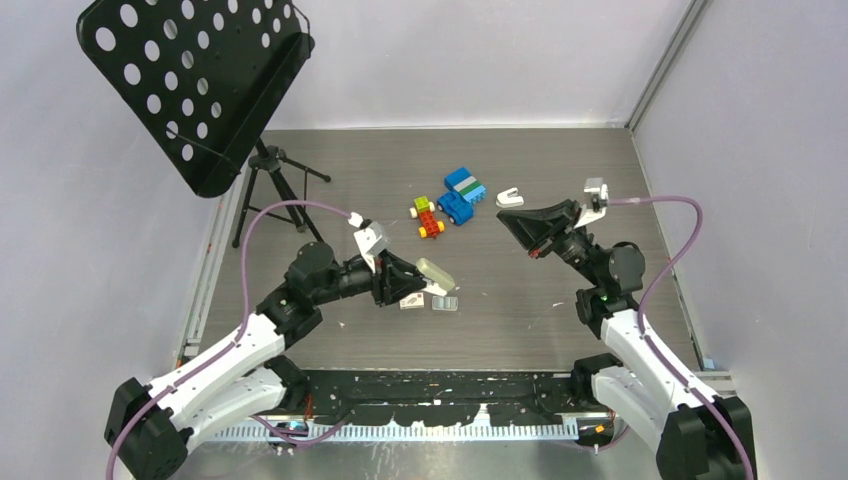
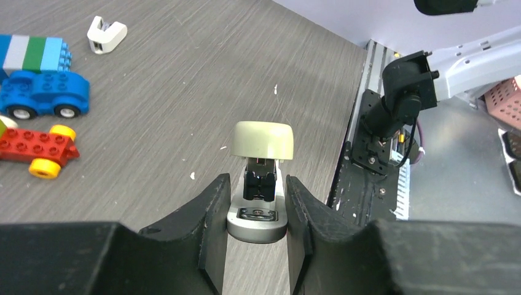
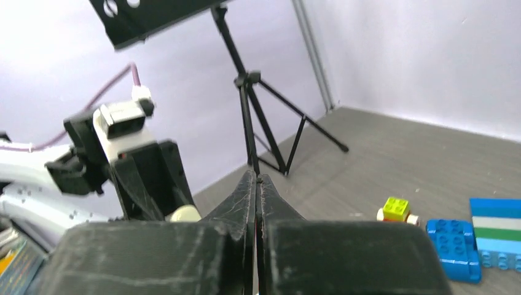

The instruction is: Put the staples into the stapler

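Note:
The stapler [image 1: 437, 272] is held up above the table with its grey-beige top [image 2: 264, 140] lifted open over the white base. My left gripper [image 1: 420, 287] is shut on its base, one finger on each side, as the left wrist view [image 2: 257, 184] shows. The staples [image 1: 446, 303], a small grey strip, lie on the table just in front of the stapler, beside a small whitish box [image 1: 411, 301]. My right gripper [image 1: 502, 214] is raised over the table's right half with its jaws pressed shut [image 3: 258, 178]. Nothing shows between them.
A white claw-shaped piece [image 1: 509, 197] lies at the back right. A blue toy-brick car [image 1: 460, 195] and a red and yellow brick cart [image 1: 428, 218] stand behind the stapler. A black music stand [image 1: 200, 80] on a tripod [image 1: 275, 185] rises at the back left.

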Controlling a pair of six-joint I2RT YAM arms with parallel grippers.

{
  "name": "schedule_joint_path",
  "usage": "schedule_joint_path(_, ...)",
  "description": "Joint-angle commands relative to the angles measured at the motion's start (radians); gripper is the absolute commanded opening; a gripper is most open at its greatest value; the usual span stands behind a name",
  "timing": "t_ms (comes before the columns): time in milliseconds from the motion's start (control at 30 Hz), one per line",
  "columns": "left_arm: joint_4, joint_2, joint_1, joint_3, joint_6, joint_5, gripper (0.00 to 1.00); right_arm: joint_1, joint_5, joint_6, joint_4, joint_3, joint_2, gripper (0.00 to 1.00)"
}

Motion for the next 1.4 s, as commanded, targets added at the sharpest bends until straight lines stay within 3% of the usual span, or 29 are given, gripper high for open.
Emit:
schedule_joint_path(0, 0.158, -0.065, 0.009, -0.046, -0.100, -0.060, 0.00, -0.040, 0.130, 0.172, 0.312, -0.042, 0.014, 0.00)
schedule_joint_path(133, 0.132, -0.065, 0.009, -0.042, -0.087, -0.045, 0.00, -0.037, -0.046, 0.196, 0.263, 0.026, 0.069, 0.02)
schedule_joint_path(267, 0.113, 0.012, 0.009, 0.019, -0.046, 0.062, 0.00, 0.006, -0.160, 0.162, 0.203, 0.056, 0.079, 0.26)
schedule_joint_path(367, 0.097, 0.076, 0.009, 0.071, -0.020, 0.143, 0.00, 0.107, -0.206, -0.044, -0.059, 0.101, 0.047, 0.44)
schedule_joint_path(500, 0.043, 0.136, 0.009, 0.129, 0.044, 0.209, 0.00, 0.242, -0.204, -0.455, -0.571, 0.212, 0.000, 0.53)
schedule_joint_path(567, 0.017, 0.155, 0.008, 0.155, 0.082, 0.247, 0.00, 0.266, -0.214, -0.536, -0.662, 0.242, 0.005, 0.57)
schedule_joint_path(700, -0.051, 0.185, 0.001, 0.201, 0.155, 0.290, 0.00, 0.278, -0.250, -0.565, -0.682, 0.272, 0.045, 0.68)
schedule_joint_path(900, -0.165, 0.210, -0.018, 0.269, 0.257, 0.304, 0.00, 0.348, -0.233, -0.736, -0.862, 0.361, 0.119, 0.69)
schedule_joint_path(1067, -0.222, 0.232, -0.030, 0.311, 0.296, 0.304, 0.00, 0.384, -0.227, -0.765, -0.882, 0.393, 0.156, 0.68)
schedule_joint_path(1367, -0.265, 0.249, -0.043, 0.339, 0.331, 0.289, 0.00, 0.409, -0.226, -0.807, -0.963, 0.438, 0.206, 0.55)
